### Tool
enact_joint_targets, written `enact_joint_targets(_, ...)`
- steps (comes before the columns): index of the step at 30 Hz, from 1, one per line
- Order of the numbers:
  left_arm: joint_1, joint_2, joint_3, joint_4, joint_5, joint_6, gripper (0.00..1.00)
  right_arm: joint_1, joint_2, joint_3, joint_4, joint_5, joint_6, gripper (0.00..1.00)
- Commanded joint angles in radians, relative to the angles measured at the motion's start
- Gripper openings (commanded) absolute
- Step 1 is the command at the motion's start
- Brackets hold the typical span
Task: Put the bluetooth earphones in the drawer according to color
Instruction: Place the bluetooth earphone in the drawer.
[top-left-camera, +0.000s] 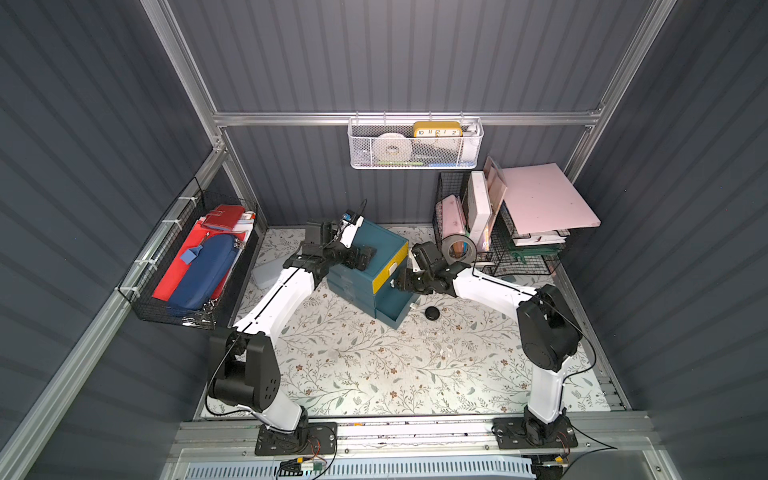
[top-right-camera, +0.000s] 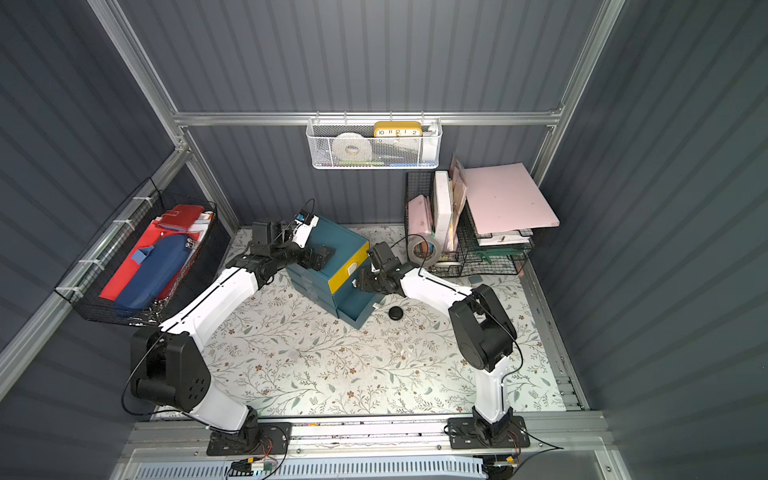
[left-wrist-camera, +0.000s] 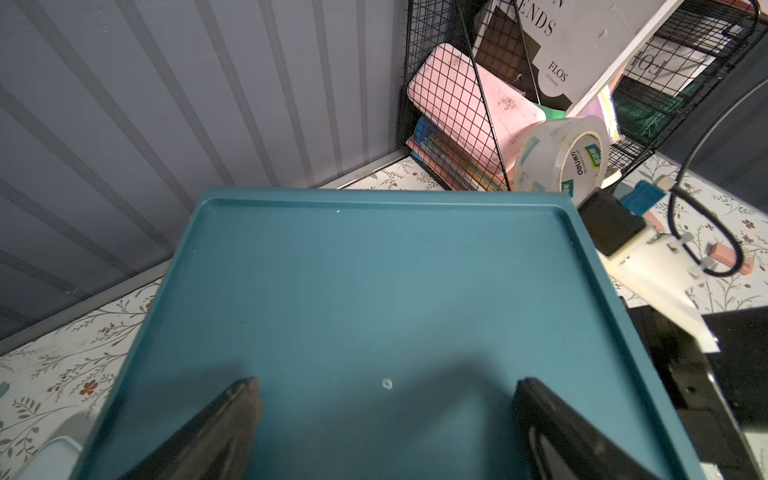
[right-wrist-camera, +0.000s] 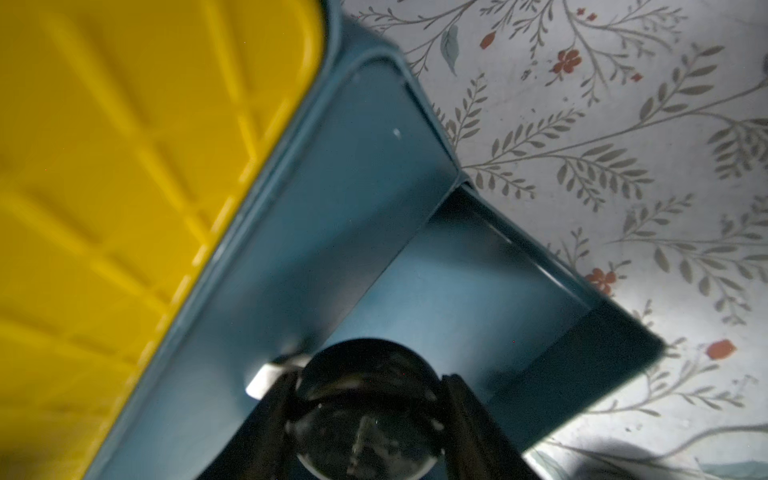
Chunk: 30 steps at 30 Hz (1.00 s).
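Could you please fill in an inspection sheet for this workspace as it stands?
Surface: floral mat covers the table.
Job's things: teal cabinet with its bottom drawer pulled open; one black earphone case lies on the mat beside it; a second black case is held above the open drawer.
Clutter: tape roll; translucent grey box.
Grippers: left gripper open over the cabinet top; right gripper shut on the black case.
Cables: black cable looped at the left wrist.
Surroundings: white mesh basket, black wire basket, wire rack.

Black earphone case (top-right-camera: 396, 313) beside open bottom drawer (top-right-camera: 366, 314)
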Motion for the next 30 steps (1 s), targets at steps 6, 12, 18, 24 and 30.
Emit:
enact_joint_targets(6,-0.008,0.016,-0.039,-0.167,0.007,-0.030,0.99,-0.023,0.009,-0.006,0.012,0.034,0.015,0.00)
enact_joint_targets(12,-0.008,0.019,-0.040,-0.166,0.007,-0.029,1.00,-0.026,0.035,0.016,0.013,0.031,0.012,0.00)
enact_joint_targets(18,-0.008,0.022,-0.041,-0.166,0.007,-0.029,0.99,-0.030,0.050,0.024,0.014,0.029,0.014,0.15)
enact_joint_targets(24,-0.008,0.026,-0.039,-0.166,0.009,-0.028,0.99,-0.033,0.054,0.026,0.017,0.022,0.015,0.43)
enact_joint_targets(30,-0.008,0.028,-0.040,-0.166,0.010,-0.029,1.00,-0.036,0.046,0.024,0.016,0.025,0.009,0.61)
